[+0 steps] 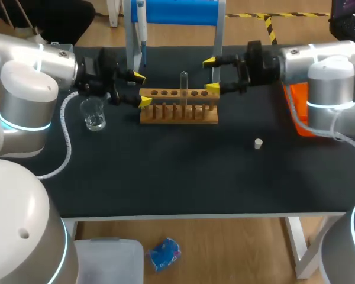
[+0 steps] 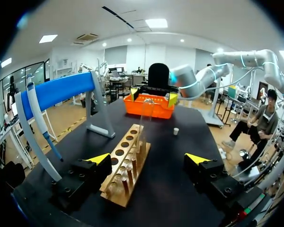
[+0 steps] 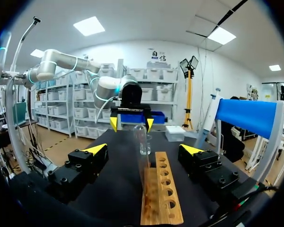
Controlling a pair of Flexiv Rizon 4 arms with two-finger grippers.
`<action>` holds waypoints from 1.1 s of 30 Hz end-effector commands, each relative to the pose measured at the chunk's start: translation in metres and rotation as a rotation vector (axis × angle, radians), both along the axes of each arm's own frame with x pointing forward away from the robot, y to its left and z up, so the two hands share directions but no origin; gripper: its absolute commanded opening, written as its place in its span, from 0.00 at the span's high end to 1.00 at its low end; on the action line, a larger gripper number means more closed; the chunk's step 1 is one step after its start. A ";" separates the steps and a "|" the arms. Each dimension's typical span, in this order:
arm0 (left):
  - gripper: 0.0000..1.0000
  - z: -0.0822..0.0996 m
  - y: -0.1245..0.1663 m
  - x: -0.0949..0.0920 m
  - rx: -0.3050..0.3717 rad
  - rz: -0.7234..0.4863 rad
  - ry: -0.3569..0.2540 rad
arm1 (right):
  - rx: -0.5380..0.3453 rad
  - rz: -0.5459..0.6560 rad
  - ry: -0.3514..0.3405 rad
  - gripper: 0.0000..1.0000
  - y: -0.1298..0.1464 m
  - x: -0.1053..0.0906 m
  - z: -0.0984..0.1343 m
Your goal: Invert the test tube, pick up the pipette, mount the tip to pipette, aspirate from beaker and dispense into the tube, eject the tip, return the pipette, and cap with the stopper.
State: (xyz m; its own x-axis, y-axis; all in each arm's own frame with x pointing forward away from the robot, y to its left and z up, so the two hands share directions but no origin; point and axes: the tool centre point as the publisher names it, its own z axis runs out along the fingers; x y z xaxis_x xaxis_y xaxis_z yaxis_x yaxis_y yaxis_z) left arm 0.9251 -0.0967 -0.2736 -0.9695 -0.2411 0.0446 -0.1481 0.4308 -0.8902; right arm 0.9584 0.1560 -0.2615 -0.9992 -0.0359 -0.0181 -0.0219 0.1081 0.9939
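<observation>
From the head view I have the wooden rack (image 1: 178, 111) in the middle of the black table (image 1: 165, 177), with the test tube (image 1: 183, 84) standing upright in it. Its upper end looks rounded, though I can't be sure. My left gripper (image 1: 142, 89) sits at the rack's left end with its fingers spread apart and holding nothing. My right gripper (image 1: 211, 75) sits at the rack's right end, also spread wide and empty. The tube stands between the two grippers and touches neither. In the left wrist view the rack (image 2: 125, 165) runs ahead between my open fingers, closer to one of them, and the tube (image 2: 145, 120) rises from its far part. In the right wrist view the tube (image 3: 142, 146) stands directly ahead of the open gripper (image 3: 143, 150), on the rack (image 3: 161, 194). The beaker (image 1: 93, 114) stands on the table just below my left arm, near the rack's left end. The small white stopper (image 1: 258, 143) lies alone on the table, nearer me than the rack and to its right. The pipette (image 1: 141, 26) hangs on the blue stand (image 1: 174, 10) at the table's far edge. An orange bin (image 1: 299, 115) sits under my right arm.
</observation>
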 end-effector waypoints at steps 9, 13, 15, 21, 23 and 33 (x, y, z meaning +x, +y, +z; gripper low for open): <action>0.00 0.000 0.000 0.001 0.001 0.000 0.001 | 0.016 0.048 0.030 0.00 0.037 0.012 -0.018; 0.00 0.000 0.000 0.001 0.001 0.000 0.001 | 0.019 0.060 0.035 0.00 0.045 0.011 -0.021; 0.00 0.000 0.000 0.001 0.001 0.000 0.001 | 0.022 0.067 0.035 0.00 0.049 0.011 -0.021; 0.00 0.000 0.000 0.001 0.001 0.000 0.001 | 0.022 0.082 0.035 0.00 0.060 0.009 -0.023; 0.00 0.000 0.000 0.001 0.001 0.000 0.001 | 0.022 0.085 0.031 0.13 0.062 0.008 -0.023; 0.00 0.000 0.000 0.001 0.001 0.000 0.001 | 0.033 0.086 0.027 0.48 0.066 0.004 -0.026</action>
State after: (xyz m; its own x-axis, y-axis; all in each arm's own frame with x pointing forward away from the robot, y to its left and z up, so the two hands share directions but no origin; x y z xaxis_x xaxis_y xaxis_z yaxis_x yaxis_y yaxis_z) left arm 0.9251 -0.0967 -0.2736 -0.9695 -0.2412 0.0447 -0.1482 0.4307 -0.8903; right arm 0.9618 0.2215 -0.2851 -0.9929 -0.1186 0.0075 -0.0019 0.0791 0.9969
